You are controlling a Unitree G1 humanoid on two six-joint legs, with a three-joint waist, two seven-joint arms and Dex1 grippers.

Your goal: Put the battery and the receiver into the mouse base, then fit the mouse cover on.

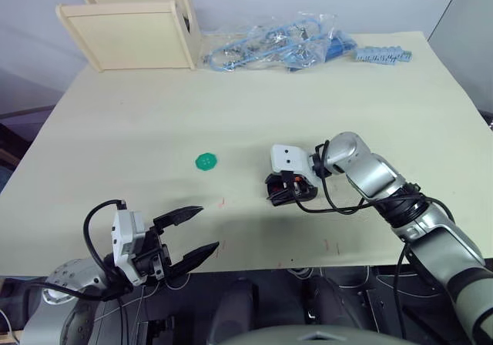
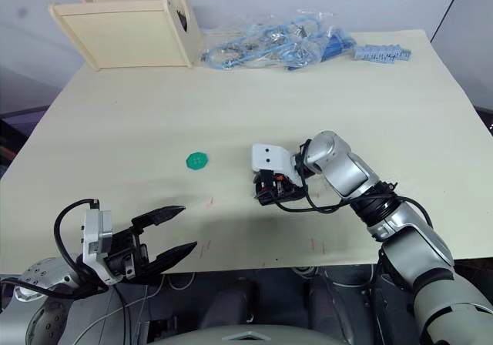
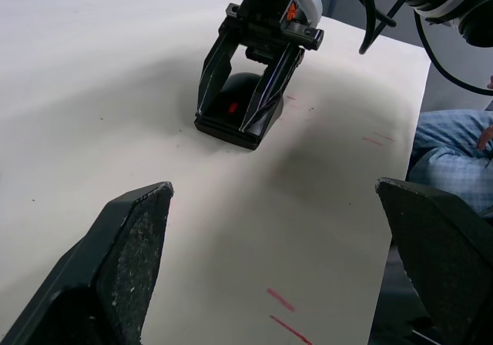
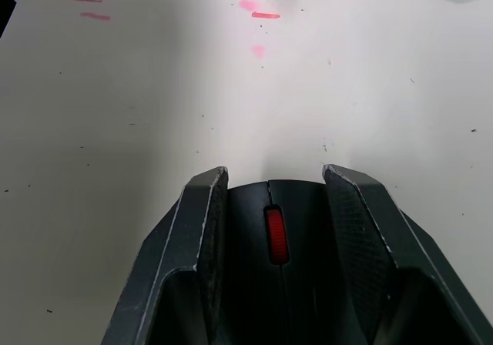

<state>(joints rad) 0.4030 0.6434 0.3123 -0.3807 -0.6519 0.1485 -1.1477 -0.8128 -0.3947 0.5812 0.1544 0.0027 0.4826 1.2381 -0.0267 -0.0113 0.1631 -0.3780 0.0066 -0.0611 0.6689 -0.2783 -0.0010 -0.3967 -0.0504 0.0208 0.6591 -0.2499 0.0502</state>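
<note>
— What could go wrong from here?

— My right gripper (image 4: 273, 177) straddles the mouse (image 4: 286, 268) on the table (image 1: 347, 91); if my grip is uneven it may skid or twist; a downward push could jam it.

— And the jaws?

— Right fingers (image 4: 192, 237) are narrowed to its sides, seemingly touching; I can't tell whether the cover is on. My left gripper (image 1: 196, 233) hangs wide apart at the near edge, empty, well apart from the mouse; a green disc (image 1: 206, 161) lies farther back.
</note>
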